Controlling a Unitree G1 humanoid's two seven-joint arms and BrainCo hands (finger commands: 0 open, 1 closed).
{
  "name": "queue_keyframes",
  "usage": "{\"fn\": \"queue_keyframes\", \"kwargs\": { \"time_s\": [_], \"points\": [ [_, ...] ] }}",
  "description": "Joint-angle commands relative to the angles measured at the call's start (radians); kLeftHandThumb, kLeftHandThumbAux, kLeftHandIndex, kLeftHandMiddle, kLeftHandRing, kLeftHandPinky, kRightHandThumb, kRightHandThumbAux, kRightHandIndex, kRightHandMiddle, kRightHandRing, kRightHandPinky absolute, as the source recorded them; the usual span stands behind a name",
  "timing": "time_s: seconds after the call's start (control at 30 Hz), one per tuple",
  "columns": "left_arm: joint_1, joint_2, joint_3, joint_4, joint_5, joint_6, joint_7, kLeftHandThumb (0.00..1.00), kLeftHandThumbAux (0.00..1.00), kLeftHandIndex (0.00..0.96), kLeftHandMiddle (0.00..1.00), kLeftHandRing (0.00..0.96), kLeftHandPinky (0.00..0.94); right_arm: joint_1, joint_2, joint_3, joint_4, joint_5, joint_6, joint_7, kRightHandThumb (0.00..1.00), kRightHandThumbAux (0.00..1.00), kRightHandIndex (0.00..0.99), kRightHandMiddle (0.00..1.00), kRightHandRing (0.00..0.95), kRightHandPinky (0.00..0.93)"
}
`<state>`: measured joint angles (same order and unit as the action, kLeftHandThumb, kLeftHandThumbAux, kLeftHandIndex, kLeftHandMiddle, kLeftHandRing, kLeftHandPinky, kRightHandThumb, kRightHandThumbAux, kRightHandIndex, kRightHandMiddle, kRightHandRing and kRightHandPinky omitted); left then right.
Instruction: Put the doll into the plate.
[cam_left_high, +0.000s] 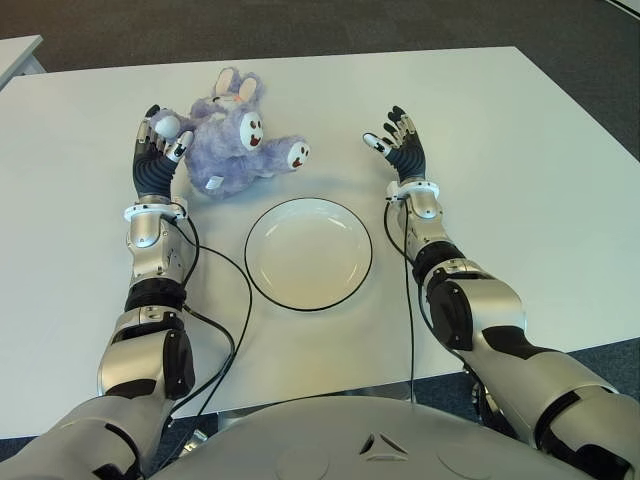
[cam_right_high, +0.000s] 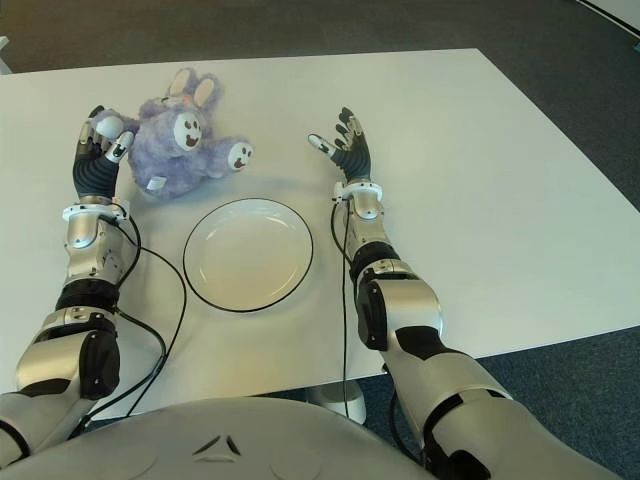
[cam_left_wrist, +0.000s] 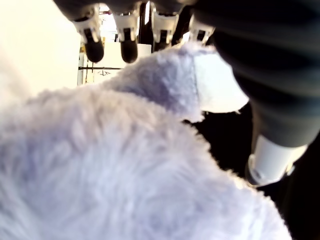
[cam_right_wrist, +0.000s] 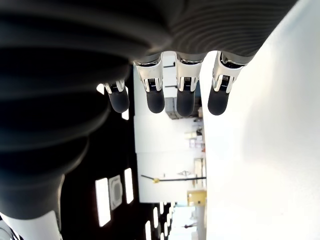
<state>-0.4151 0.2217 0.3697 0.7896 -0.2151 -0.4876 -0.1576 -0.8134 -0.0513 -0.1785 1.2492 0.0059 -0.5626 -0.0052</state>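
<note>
- doll (cam_left_high: 232, 142): fluffy lavender plush bunny, two long ears with pale pink insides, white paw pads with a dark mark, small white tag low on the body
- doll lies on the white table (cam_left_high: 520, 170), on the far left side, just beyond the plate's far-left rim – not in the plate
- plate (cam_left_high: 308, 252): round, white, thin dark rim, flat on the table between the two forearms – nothing in it
- left hand (cam_left_high: 158, 150): pressed against the doll's left side, one white paw sits between the fingers; fingers (cam_left_wrist: 129, 35) nearly straight and spread in the left wrist view, thumb on the other side – no grasp yet, doll not lifted
- right hand (cam_left_high: 400, 143): right of the doll and beyond the plate's right edge, well apart from both; fingers (cam_right_wrist: 186, 90) extended and spread, holding nothing
- black cables run along both forearms, over the table
</note>
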Motion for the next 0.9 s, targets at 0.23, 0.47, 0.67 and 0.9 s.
{"fn": "queue_keyframes", "kwargs": {
  "time_s": [0.23, 0.47, 0.67, 0.9],
  "points": [
    [0.052, -0.034, -0.004, 0.055, -0.010, 0.025, 0.009, 0.111, 0.649, 0.000, 0.083, 0.067, 0.046, 0.039, 0.014, -0.002, 0.029, 0.002, 0.022, -0.003, 0.029, 0.728, 0.036, 0.066, 0.074, 0.097],
    [0.047, -0.034, -0.006, 0.047, -0.007, 0.027, 0.008, 0.125, 0.618, 0.000, 0.072, 0.055, 0.040, 0.039, 0.014, -0.003, 0.029, 0.003, 0.020, -0.002, 0.028, 0.729, 0.035, 0.065, 0.073, 0.096],
    [0.041, -0.033, -0.010, 0.047, -0.001, 0.025, 0.012, 0.122, 0.622, 0.000, 0.075, 0.056, 0.028, 0.039, 0.013, -0.003, 0.028, 0.003, 0.019, -0.002, 0.029, 0.730, 0.034, 0.065, 0.072, 0.095],
    [0.032, -0.031, -0.015, 0.045, 0.008, 0.028, 0.023, 0.102, 0.634, 0.000, 0.078, 0.055, 0.023, 0.040, 0.013, -0.004, 0.028, 0.004, 0.019, 0.000, 0.028, 0.729, 0.033, 0.066, 0.073, 0.095]
  ]
}}
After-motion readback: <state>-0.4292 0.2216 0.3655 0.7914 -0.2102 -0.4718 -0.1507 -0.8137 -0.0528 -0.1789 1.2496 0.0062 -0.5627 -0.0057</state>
